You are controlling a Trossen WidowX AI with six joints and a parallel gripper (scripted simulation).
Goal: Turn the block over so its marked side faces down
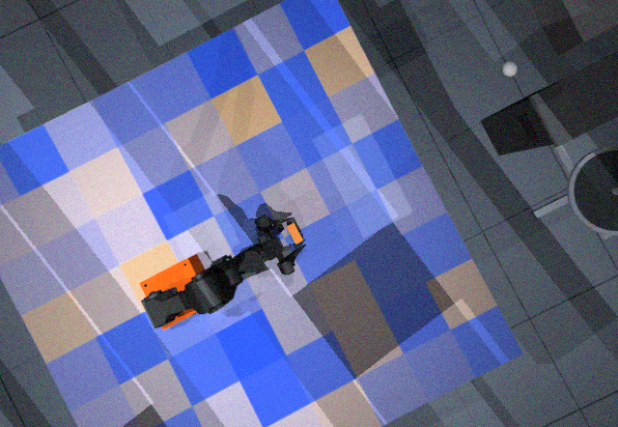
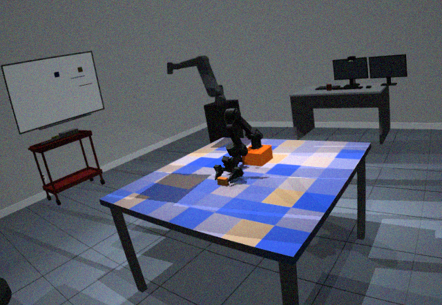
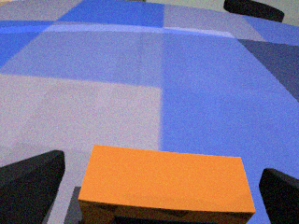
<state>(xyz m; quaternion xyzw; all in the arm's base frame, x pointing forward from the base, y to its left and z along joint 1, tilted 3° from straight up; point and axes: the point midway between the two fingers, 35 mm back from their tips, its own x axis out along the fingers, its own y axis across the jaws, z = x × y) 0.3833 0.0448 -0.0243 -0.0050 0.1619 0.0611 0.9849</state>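
A small orange block (image 1: 295, 233) (image 2: 222, 181) (image 3: 168, 177) lies on the patchwork table (image 1: 349, 312) (image 2: 249, 216) near its middle. My gripper (image 1: 288, 235) (image 2: 226, 175) (image 3: 164, 171) is open. Its two dark fingers stand wide on either side of the block with a gap at each end, low over the table.
The arm's orange base box (image 1: 167, 274) (image 2: 257, 153) stands on the table behind the gripper. Off the table there are a second dark arm (image 2: 205, 76), a desk with monitors (image 2: 342, 94) and a red cart (image 2: 64, 162).
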